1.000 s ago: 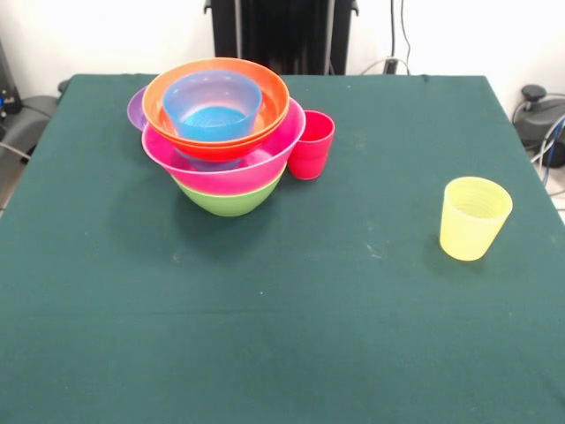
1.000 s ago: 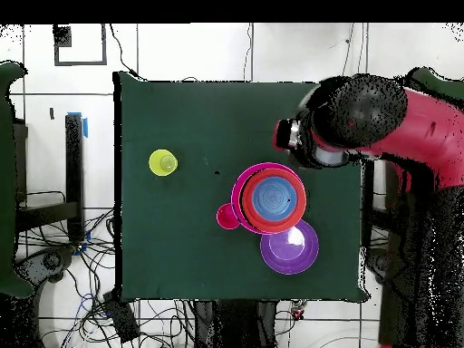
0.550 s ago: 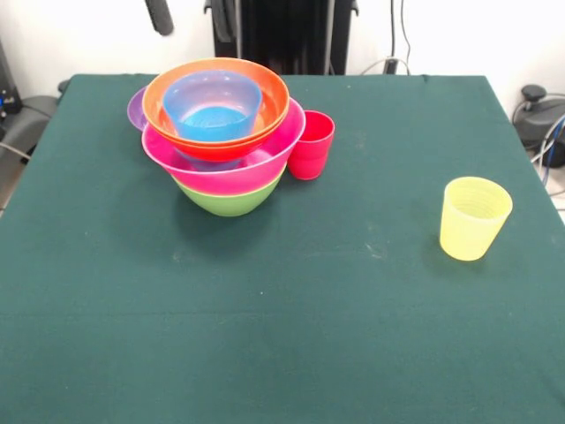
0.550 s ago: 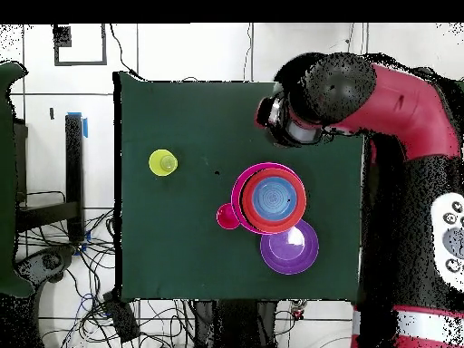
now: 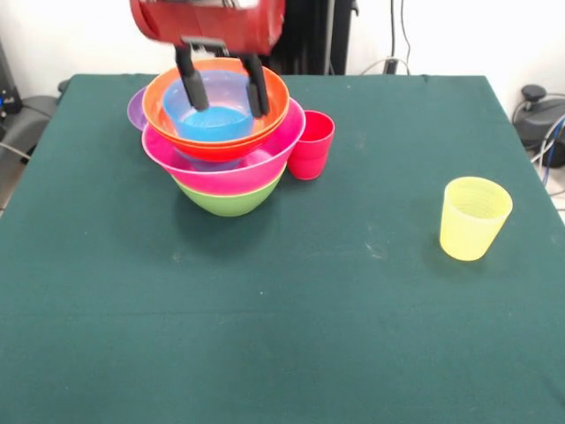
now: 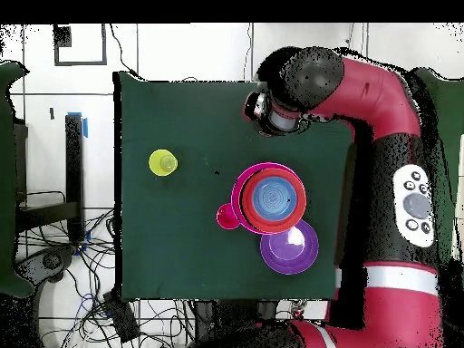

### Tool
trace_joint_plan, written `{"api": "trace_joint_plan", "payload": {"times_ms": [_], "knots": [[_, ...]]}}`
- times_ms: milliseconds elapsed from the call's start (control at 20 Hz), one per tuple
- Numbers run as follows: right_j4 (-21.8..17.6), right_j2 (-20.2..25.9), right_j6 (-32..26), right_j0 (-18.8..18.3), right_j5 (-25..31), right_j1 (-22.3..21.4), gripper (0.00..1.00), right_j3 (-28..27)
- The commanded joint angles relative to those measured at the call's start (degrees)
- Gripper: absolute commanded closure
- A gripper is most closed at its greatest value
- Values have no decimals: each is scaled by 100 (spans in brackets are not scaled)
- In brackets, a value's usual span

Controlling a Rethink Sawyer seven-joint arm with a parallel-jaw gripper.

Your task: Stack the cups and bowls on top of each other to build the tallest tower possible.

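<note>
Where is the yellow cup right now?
In the front view the yellow cup stands alone at the right of the green table, well away from the bowl stack and the red cup.

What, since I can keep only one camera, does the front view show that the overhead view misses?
Front only: the green bowl at the bottom of the tower, and the gripper open. Overhead only: the gripper stands beside the tower, not over it; most of the arm. Both: red cup, yellow cup, purple bowl.

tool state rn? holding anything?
Tool: open, fingers spread apart, holding nothing, seen in front of the blue bowl atop the tower.
</note>
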Motion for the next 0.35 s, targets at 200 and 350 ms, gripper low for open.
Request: {"api": "trace_joint_plan", "payload": {"times_ms": [200,350], "knots": [[6,-224,1230,413,-220,390,0,-396],[88,-287,1172,412,-152,240,0,-272]]}}
